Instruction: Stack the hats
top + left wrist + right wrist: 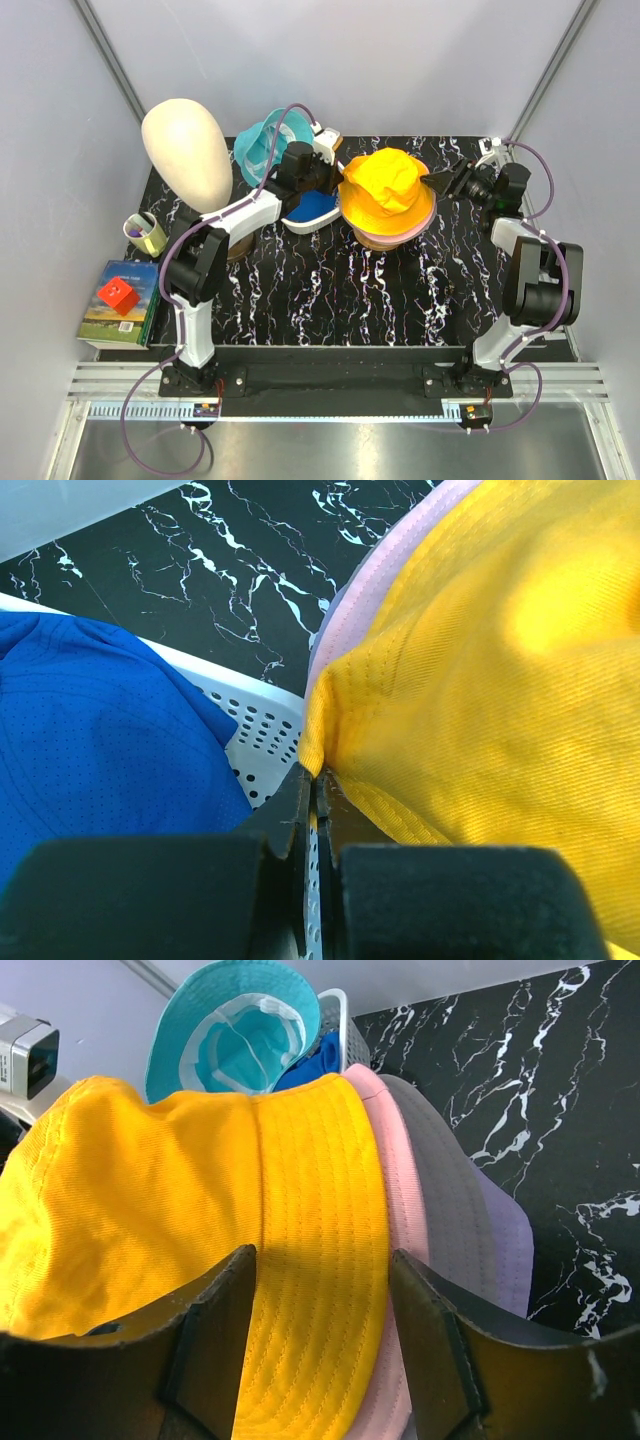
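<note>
With its brim pinched by the left gripper (316, 780) and straddled by the spread right gripper (322, 1258), the yellow hat (388, 190) is set mid-table on the pink hat (400, 1220) and lavender hat (505, 1240), while the teal hat (262, 140) and blue hat (312, 206) are left unstacked.

walls (40, 150): pale grey, plain | table (330, 300): black marble-look top, white veins | light: soft, even
</note>
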Available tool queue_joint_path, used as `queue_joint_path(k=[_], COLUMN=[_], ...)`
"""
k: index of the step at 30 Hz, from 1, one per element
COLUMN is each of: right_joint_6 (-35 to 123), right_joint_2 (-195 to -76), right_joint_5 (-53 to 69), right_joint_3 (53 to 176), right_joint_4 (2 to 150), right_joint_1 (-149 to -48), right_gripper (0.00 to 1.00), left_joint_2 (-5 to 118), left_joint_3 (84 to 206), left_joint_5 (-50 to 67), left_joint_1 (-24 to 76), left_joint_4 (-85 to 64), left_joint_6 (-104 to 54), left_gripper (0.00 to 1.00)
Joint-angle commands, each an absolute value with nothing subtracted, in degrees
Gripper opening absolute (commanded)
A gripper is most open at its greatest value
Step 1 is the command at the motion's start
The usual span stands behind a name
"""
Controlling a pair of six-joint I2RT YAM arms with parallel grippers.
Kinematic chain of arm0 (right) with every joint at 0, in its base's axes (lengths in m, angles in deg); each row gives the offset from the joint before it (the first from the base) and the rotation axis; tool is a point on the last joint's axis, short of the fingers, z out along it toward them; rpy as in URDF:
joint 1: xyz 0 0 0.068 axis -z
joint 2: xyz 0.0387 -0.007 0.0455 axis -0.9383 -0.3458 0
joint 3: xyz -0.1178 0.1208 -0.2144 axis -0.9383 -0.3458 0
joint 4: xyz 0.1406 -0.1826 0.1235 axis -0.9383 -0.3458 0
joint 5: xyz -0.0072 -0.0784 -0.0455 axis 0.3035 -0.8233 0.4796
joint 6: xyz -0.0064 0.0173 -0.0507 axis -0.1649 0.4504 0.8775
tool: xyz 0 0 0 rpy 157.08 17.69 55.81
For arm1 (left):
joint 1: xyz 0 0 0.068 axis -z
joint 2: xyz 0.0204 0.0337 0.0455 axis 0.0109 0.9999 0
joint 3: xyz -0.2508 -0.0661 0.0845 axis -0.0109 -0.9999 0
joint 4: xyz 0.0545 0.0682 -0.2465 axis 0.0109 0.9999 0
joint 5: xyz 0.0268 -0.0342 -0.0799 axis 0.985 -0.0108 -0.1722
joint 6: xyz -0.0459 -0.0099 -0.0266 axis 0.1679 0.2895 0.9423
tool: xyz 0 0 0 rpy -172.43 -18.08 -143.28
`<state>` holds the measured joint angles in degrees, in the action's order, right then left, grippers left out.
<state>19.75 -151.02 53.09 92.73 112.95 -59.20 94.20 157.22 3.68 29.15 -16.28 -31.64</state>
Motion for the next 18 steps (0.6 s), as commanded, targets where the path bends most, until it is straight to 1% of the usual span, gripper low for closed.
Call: queue_joint_path(k=[1,3,5,9,12,13,16,17,18], right_joint_6=[17.4,17.0,17.8,22.7,22.1,22.1,22.3,22.4,22.4], right_joint_2=[-152.5,-152.6,-152.8,-153.4,-153.0,-152.8,-152.2,-151.9,-151.5], right_joint_5=[58.5,59.0,59.3,58.5,58.4,58.3,57.4,57.1,56.3], right_joint_3=[92.6,92.5,92.9,94.5,93.9,93.8,93.0,92.8,92.6], right_joint_4=[118.3,118.4,117.0,110.0,110.3,109.9,109.1,109.0,108.4], right_joint_1=[-59.5,-59.7,-60.1,-61.1,-61.4,-61.4,-61.4,-61.4,-61.4], right_gripper=[0.63,0.61,0.61,0.64,0.52,0.42,0.27,0.18,0.12], left_joint_2=[95.2,95.4,95.2,95.6,96.0,96.1,96.5,96.6,96.6], left_joint_3=[158.2,158.2,158.0,158.0,158.8,158.9,159.3,159.4,159.2], left_joint_5=[5.2,5.0,5.0,3.8,3.4,3.4,3.0,2.4,2.3], left_joint_1=[28.0,28.0,28.0,28.0,28.1,28.2,28.1,28.2,28.3], left_joint_4=[-18.5,-18.9,-19.3,-20.9,-21.1,-21.4,-22.2,-22.9,-23.3], left_joint_6=[-32.8,-32.4,-32.2,-31.3,-30.9,-30.7,-30.1,-29.9,-29.7], left_gripper=[0.0,0.0,0.0,0.0,0.0,0.0,0.0,0.0,0.0])
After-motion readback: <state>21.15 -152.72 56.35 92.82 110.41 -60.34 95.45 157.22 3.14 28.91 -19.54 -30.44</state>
